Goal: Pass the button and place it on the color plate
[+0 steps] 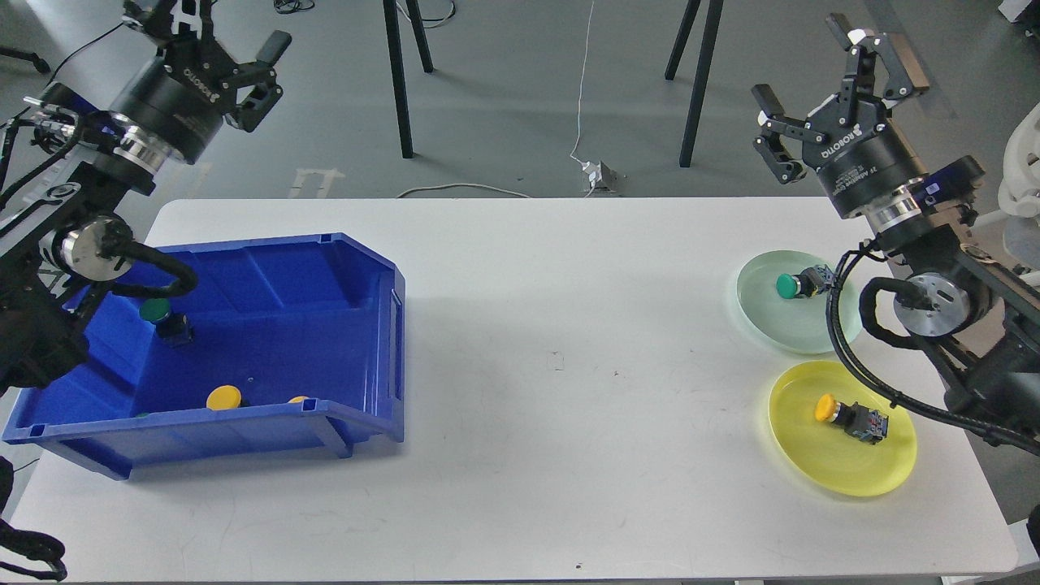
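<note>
A yellow-capped button (849,418) lies on the yellow plate (877,475) at the right front. A green-capped button (800,283) lies on the pale green plate (772,321) behind it. In the blue bin (357,341) at the left are a green-capped button (162,317) and two yellow-capped buttons (223,397) near the front wall. My left gripper (223,36) is raised at the upper left, open and empty. My right gripper (837,53) is raised at the upper right above the plates, open and empty.
The white table (561,357) spans the view between bin and plates. Black stand legs (398,73) and a white cable with a plug (597,172) are on the grey floor behind it. A white chair base (1020,187) is at the far right.
</note>
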You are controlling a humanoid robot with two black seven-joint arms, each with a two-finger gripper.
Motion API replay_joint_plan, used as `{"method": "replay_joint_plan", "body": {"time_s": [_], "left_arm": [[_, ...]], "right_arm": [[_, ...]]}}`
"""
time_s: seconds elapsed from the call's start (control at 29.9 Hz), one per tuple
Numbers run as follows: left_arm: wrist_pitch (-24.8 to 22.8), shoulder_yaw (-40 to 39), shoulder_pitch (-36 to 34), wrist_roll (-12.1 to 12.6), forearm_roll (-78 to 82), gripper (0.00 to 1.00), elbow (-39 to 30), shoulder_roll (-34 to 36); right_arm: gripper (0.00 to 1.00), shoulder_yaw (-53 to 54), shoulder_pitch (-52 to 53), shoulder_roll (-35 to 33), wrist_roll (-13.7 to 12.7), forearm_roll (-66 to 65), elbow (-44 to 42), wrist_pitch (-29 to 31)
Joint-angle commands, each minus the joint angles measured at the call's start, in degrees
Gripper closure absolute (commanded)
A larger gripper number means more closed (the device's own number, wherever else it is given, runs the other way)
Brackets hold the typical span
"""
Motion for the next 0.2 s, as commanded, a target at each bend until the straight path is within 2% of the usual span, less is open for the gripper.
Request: {"method": "replay_joint_plan", "body": {"time_s": [0.0, 0.17], "left_arm": [[0.0, -0.7, 1.4, 0.0, -1.4, 0.05, 1.0, 0.3], [0.0, -1.4, 1.6, 0.0, -1.4, 0.05, 1.4, -0.4]], "right_arm": [[0.01, -1.1, 2.4, 2.7, 0.0, 1.4, -1.0, -0.4], [0.01, 3.9, 2.6, 5.6, 0.0, 1.7, -1.0, -0.8]]}}
